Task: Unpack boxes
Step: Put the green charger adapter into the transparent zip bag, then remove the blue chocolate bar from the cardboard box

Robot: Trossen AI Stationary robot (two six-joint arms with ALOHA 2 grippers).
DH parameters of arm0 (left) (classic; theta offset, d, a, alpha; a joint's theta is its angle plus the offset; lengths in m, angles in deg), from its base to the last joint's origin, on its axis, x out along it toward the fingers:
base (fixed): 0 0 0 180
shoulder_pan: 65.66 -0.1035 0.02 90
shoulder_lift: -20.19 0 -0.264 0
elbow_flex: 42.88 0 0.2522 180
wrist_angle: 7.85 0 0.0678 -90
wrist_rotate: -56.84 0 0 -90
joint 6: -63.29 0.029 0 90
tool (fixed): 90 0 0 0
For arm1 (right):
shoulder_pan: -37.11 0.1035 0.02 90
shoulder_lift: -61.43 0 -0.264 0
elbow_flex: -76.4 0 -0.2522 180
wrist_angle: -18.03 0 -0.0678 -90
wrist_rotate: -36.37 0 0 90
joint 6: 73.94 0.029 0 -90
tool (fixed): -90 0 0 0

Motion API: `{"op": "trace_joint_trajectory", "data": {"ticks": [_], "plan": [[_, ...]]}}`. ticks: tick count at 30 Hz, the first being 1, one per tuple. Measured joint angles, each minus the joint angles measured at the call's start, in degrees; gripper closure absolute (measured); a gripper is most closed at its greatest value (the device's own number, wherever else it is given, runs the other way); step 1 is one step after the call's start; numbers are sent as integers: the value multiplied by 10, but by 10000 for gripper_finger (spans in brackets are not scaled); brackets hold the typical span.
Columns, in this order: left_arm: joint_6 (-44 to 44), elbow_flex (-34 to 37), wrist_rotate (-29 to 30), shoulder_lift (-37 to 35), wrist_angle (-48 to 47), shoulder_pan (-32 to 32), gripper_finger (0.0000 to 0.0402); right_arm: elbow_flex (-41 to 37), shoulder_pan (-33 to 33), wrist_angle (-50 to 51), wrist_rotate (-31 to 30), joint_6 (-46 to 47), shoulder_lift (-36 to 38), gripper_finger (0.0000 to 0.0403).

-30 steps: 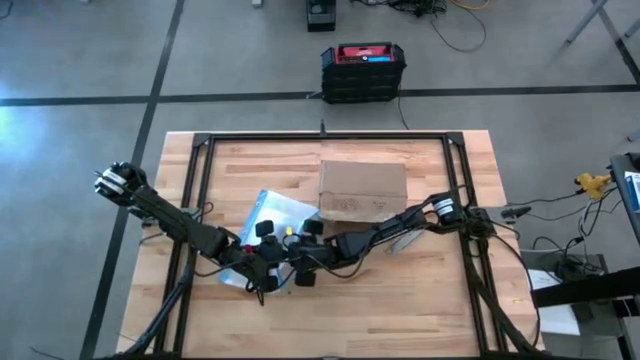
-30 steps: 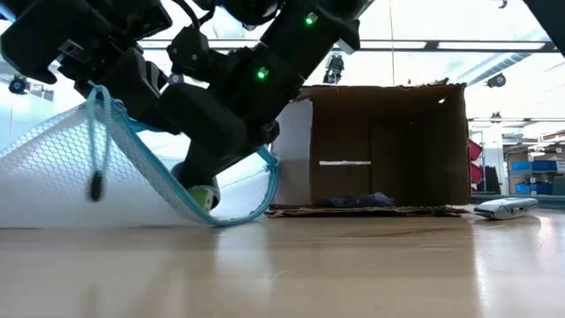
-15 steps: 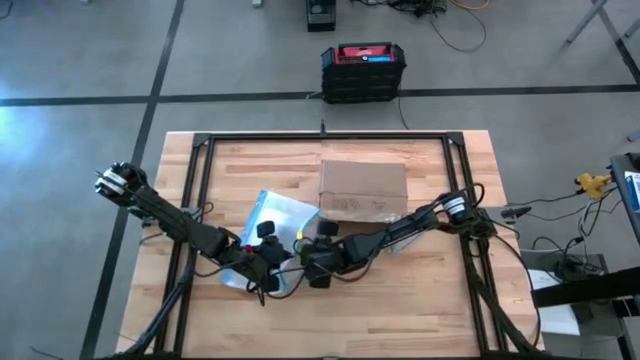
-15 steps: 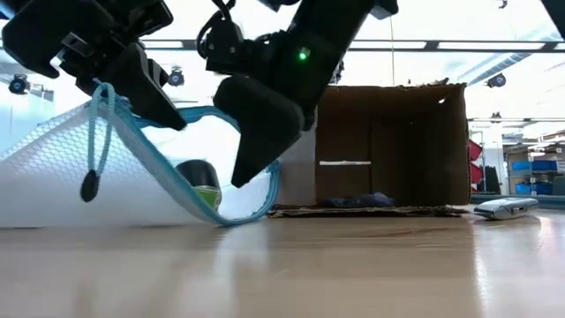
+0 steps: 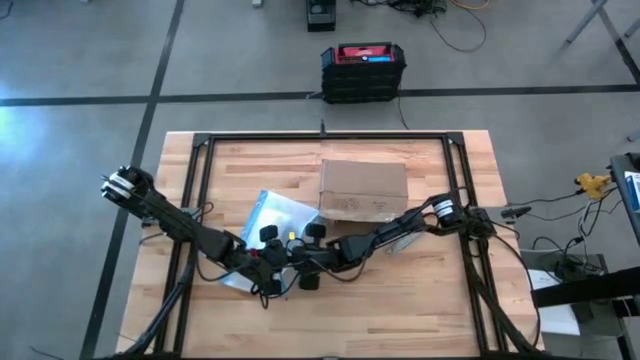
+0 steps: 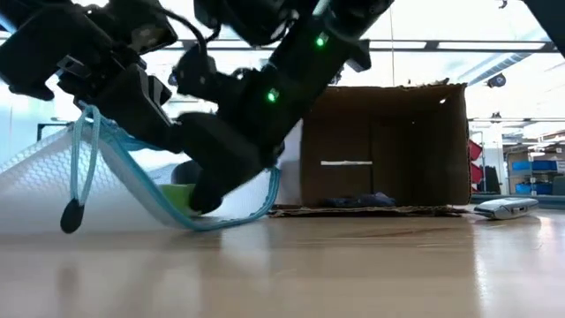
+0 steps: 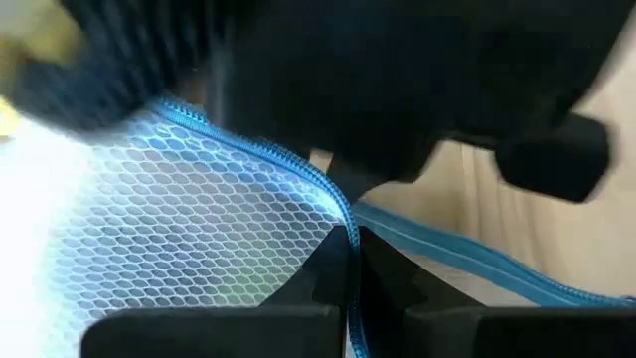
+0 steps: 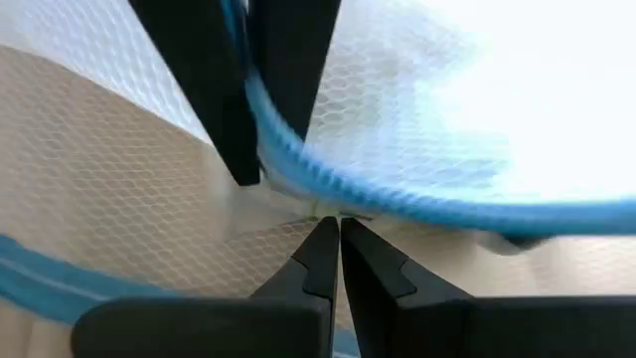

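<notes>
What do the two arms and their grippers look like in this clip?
Both arms are dark, jointed and slim, with black cables looped along the links. The left gripper and right gripper each end in two flat, black, tapered fingers. Small green indicator lights glow on one arm's housing in the low view.

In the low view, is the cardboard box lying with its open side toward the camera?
Yes. The box shows its dark inside, and a flap lies flat on the table before it.

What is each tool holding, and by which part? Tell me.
The left tool is shut on the mesh pouch, pinching its blue zipper edge. The right tool is shut at the pouch's mouth; whether it grips anything cannot be told.
</notes>
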State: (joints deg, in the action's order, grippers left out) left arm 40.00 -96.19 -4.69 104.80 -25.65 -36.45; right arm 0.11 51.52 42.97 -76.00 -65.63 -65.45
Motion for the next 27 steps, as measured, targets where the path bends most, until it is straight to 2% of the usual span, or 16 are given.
{"op": "trace_joint_trajectory", "data": {"ticks": [6,11,13,16,18,23,27], "plan": [[-2,0,-6,9,8,0,401,0,28,55,-50,12,36,402],[-2,0,-6,9,7,0,401,0,69,199,-118,125,77,403],[-2,0,-6,9,6,0,401,-1,90,274,-172,205,91,402],[-2,0,-6,9,7,0,401,-12,124,380,-248,372,102,403],[-2,0,-5,9,7,0,401,-27,141,420,-272,489,103,403],[0,0,-5,9,10,0,401,-92,145,417,-310,681,90,403],[2,0,-5,9,10,0,401,-135,119,417,-350,821,73,403]]}}
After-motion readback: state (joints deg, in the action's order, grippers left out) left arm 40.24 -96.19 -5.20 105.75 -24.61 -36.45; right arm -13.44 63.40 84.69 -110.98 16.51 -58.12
